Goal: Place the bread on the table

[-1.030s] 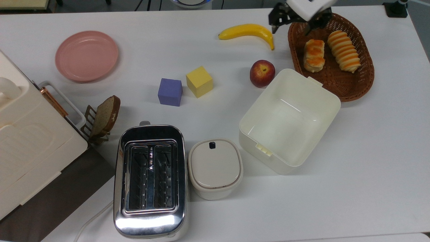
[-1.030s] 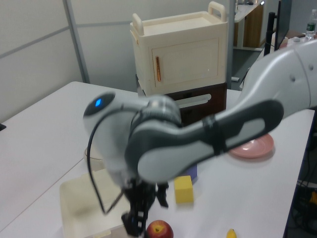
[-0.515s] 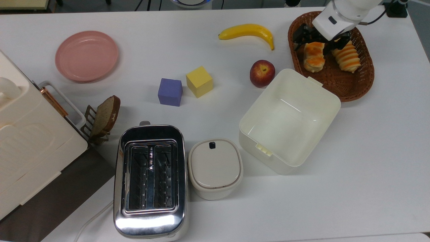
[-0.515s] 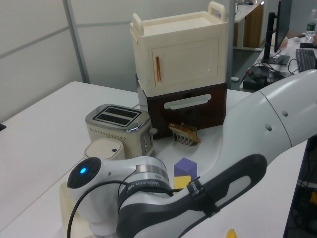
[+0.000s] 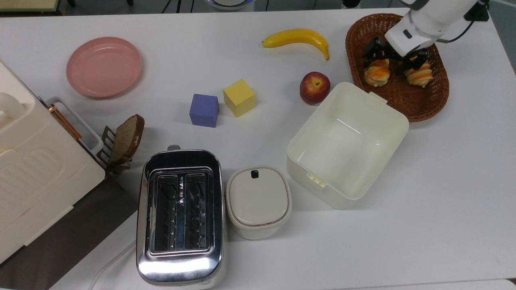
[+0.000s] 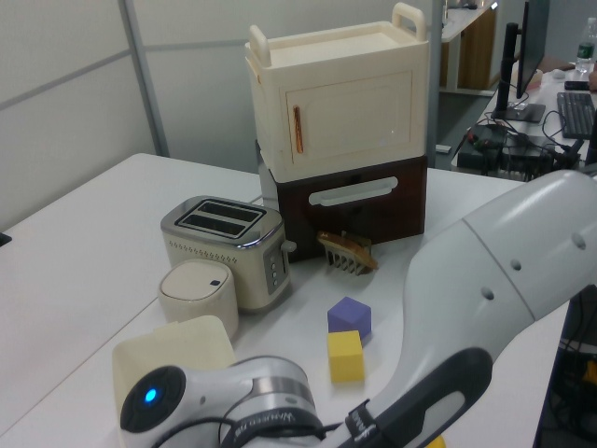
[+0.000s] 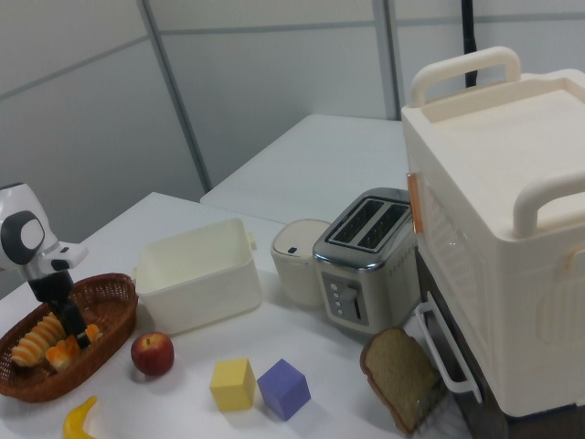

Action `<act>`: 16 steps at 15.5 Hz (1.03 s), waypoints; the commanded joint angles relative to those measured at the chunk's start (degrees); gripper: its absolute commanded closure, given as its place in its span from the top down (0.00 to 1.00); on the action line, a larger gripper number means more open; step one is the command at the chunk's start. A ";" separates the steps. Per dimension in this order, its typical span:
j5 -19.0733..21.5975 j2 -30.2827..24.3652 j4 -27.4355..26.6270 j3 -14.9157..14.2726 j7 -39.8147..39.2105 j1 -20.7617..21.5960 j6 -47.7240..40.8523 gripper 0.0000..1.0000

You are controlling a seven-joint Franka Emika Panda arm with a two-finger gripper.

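— Two rolls lie in the brown woven wicker basket (image 5: 423,108), at the top view's upper right. Which one is the bread?

— It is the small chunky pale-cream bread with orange-brown glazed patches (image 5: 376,75). It lies in the basket, on the top view's left of the longer spiral-ridged orange-striped roll (image 5: 419,75). It is not on the large white smooth desk (image 5: 443,201).

— Where is the black two-finger gripper (image 5: 393,56)?

— It hangs low inside the basket, under the white arm, and it covers the upper ends of both rolls. In the right view a gripper (image 7: 75,331) finger stands in front of the small roll, close to it.

— Are the jaws open or closed?

— They are open. The arm hides much of them, and I cannot see if they touch the bread.

— What is near the basket?

— A red apple (image 5: 315,88) is just beside the empty cream plastic box (image 5: 387,117), whose corner comes close to the basket rim. A yellow banana (image 5: 297,37) lies on the top view's left of the basket, apart from it.
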 commanded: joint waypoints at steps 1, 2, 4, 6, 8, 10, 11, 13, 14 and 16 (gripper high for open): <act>-0.22 0.57 0.95 -0.30 2.48 0.52 0.40 0.67; -0.14 0.40 1.04 -0.30 2.13 0.17 0.40 0.29; 0.21 -0.22 1.12 -0.30 2.04 -0.27 0.31 0.00; 0.22 -2.75 1.04 -0.30 0.91 -0.62 -0.56 0.00; 0.56 -6.70 1.04 -0.30 -0.85 -1.59 -4.06 0.00; 2.58 -12.23 1.04 -0.30 -4.61 -4.30 -7.93 0.00; 3.11 -13.83 1.04 -0.39 -6.64 -5.53 -9.34 0.00; 3.20 -15.77 0.77 -0.39 -11.99 -9.39 -13.29 0.00; 3.20 -16.04 0.86 -0.83 -15.76 -11.50 -15.49 0.00; 3.12 -16.65 0.60 -0.13 -25.50 -17.81 -19.19 0.00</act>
